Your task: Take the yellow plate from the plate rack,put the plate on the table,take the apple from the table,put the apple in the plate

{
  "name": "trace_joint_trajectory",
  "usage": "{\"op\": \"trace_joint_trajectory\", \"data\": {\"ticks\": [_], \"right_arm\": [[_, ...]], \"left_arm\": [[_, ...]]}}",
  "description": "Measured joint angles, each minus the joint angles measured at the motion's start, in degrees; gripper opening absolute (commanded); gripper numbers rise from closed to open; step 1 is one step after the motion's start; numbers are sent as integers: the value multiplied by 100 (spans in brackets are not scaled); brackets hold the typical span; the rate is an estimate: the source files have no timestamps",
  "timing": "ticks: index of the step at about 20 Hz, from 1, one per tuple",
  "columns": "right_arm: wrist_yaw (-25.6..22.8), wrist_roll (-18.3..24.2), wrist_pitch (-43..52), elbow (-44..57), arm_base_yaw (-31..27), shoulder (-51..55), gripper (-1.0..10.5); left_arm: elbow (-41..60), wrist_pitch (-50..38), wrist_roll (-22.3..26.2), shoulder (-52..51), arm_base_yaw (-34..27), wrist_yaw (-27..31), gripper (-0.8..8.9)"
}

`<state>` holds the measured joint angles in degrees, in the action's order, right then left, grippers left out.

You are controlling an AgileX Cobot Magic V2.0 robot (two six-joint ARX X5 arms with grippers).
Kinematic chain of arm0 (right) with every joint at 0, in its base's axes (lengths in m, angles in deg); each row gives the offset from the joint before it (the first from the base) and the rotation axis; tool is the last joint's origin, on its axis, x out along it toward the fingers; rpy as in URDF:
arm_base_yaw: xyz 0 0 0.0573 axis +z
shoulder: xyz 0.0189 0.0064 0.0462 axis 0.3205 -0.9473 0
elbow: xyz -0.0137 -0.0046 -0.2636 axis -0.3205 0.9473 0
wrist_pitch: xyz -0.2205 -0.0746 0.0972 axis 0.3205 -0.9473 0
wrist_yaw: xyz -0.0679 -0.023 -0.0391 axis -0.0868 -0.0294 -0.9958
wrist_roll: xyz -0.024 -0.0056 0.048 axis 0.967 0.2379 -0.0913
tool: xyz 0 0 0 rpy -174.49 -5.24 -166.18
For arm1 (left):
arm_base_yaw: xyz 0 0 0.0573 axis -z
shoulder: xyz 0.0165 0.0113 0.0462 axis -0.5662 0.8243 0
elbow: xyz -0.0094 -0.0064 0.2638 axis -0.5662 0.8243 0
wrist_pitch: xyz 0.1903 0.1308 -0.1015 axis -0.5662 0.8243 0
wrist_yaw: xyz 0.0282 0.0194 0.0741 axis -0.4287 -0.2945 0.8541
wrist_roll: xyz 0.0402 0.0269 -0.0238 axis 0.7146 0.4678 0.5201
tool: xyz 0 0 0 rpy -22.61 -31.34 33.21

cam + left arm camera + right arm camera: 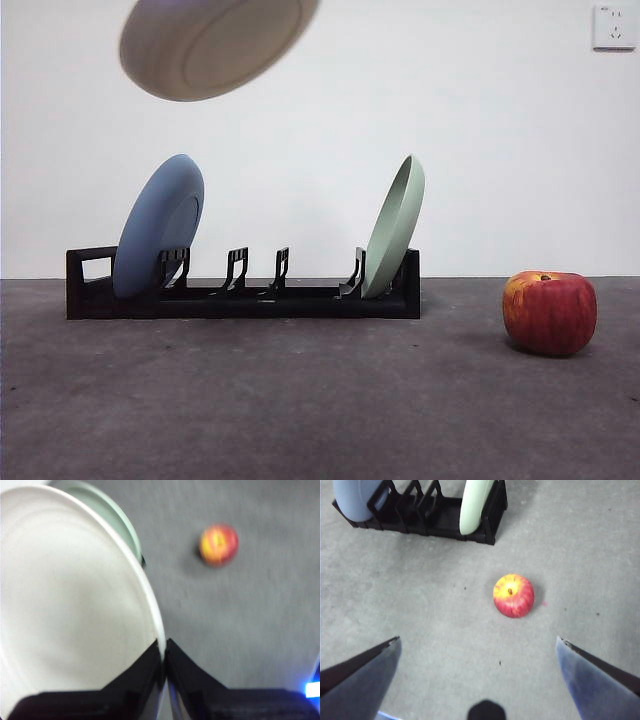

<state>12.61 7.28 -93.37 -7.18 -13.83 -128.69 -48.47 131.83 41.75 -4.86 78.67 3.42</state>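
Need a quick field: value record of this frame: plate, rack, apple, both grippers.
yellow plate: lifted clear of the rack, tilted in the air, rim pinched by the left gripper
plate rack: on the table, middle slots vacant
blue plate: leaning in one end of the rack
pale green plate: leaning in the rack's other end, the one nearer the apple
apple: on the table, off to the side of the rack, untouched
right gripper: open, above the table with the apple ahead of it, holding nothing
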Motion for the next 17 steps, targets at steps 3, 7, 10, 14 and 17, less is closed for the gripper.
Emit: {"op": "trace_joint_trajectory", "data": {"ticks": [3, 7, 10, 14, 17], "right_arm": [[44, -7, 96, 0, 0, -2, 626], [46, -7, 96, 0, 0, -2, 626], [85, -7, 94, 0, 0, -2, 626], [101, -7, 96, 0, 0, -4, 626], [101, -7, 96, 0, 0, -52, 626]], "left_arm": [[367, 197, 55, 138, 942, 1029, -5], [1491, -396, -70, 258, 1596, 1659, -5], [2614, -1266, -181, 260, 1786, 1762, -5], [3571, -2192, -267, 433, 1928, 1987, -5], [3668, -2417, -313, 850, 1958, 1987, -5]]}}
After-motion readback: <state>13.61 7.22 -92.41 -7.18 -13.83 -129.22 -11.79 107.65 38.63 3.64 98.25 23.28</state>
